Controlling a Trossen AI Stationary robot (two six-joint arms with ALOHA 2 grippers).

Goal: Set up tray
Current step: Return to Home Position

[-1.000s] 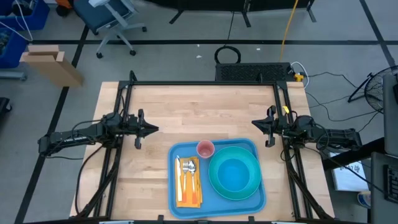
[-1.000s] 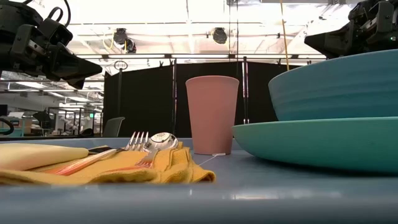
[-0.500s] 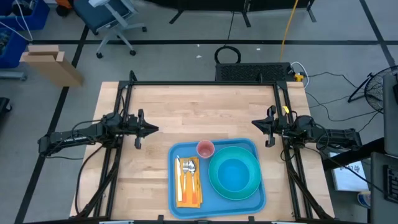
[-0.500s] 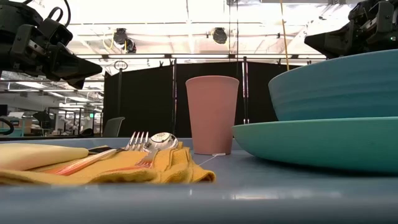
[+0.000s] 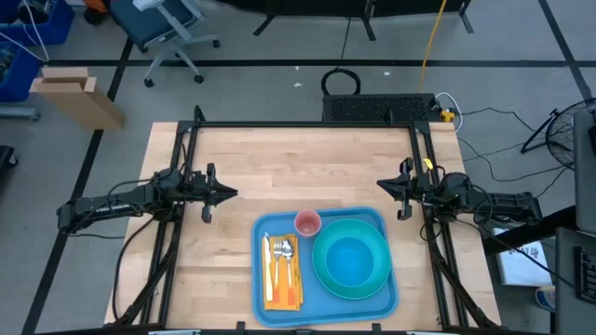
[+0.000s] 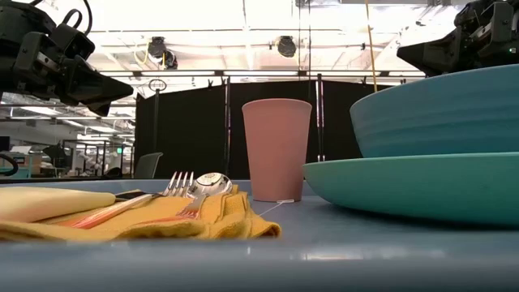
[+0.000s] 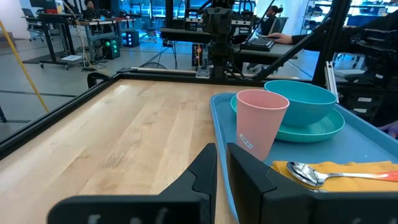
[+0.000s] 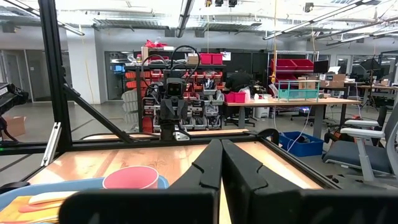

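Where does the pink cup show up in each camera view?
High view: pink cup on the tray's top edge.
Low view: centre, upright.
Left wrist view: in front of the teal bowl.
Right wrist view: rim only, beside the yellow napkin.
Shared landmark: the blue tray under it.

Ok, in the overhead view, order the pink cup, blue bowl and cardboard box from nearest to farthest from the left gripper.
1. pink cup, on the tray
2. blue bowl, right side of tray
3. cardboard box, on the floor
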